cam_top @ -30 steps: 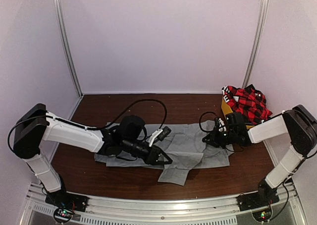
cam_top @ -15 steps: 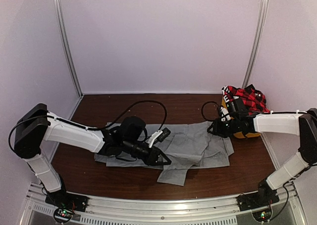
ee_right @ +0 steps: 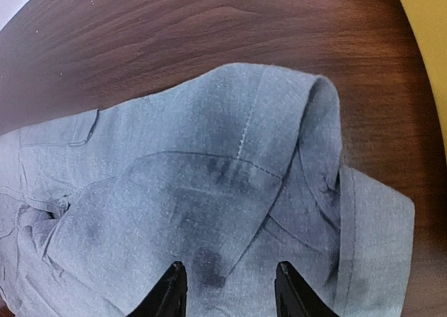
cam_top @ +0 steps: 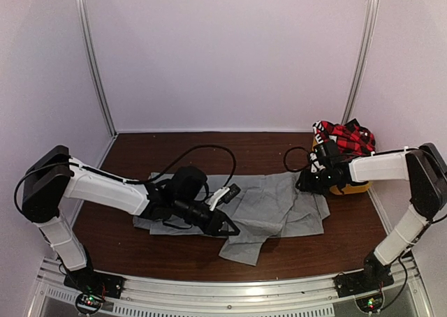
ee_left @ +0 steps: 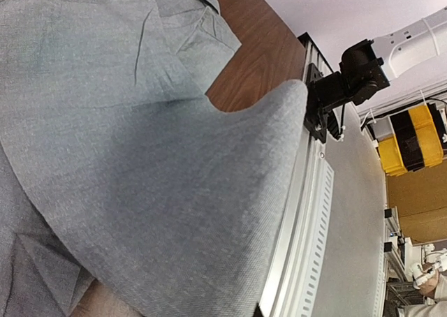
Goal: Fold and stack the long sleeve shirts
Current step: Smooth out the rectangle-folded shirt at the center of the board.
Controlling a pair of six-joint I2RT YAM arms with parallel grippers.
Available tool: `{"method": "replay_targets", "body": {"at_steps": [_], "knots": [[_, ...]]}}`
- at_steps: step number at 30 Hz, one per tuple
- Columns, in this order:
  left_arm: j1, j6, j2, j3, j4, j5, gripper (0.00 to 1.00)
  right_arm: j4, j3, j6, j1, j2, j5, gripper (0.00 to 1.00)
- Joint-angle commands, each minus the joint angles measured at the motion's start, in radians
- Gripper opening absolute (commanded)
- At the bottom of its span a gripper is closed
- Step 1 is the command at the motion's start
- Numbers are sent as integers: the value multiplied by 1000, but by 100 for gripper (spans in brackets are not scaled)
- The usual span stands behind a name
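Note:
The light-grey shirt (cam_top: pixel 272 205) lies spread across the middle of the brown table. My left gripper (cam_top: pixel 227 227) is low over its front middle and shut on a fold of it. In the left wrist view that raised fold (ee_left: pixel 160 191) covers the fingers. My right gripper (cam_top: pixel 306 184) is at the shirt's right end, open and empty. In the right wrist view its two fingertips (ee_right: pixel 174 289) hover just above the collar area of the grey shirt (ee_right: pixel 209 177). The red-and-black plaid shirt (cam_top: pixel 347 144) is heaped on the yellow tub (cam_top: pixel 353 188) at the back right.
The yellow tub's rim (ee_right: pixel 429 38) is close to the right of the right gripper. A slotted metal rail (cam_top: pixel 223 289) runs along the near table edge and shows in the left wrist view (ee_left: pixel 307 212). White walls with corner posts enclose the table.
My right gripper has swung from the shirt's right edge back and up toward the tub, then settled over the collar. My left gripper has barely moved.

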Motion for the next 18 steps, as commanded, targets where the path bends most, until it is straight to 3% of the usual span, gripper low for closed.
{"method": "replay_targets", "body": {"at_steps": [1,18], "knots": [[-5,17,32,29,19,22,0,79,64,-46,-3,49,-46,42],[-13,11,63,40,13,44,0,42,163,-130,2,200,-47,38]]}}
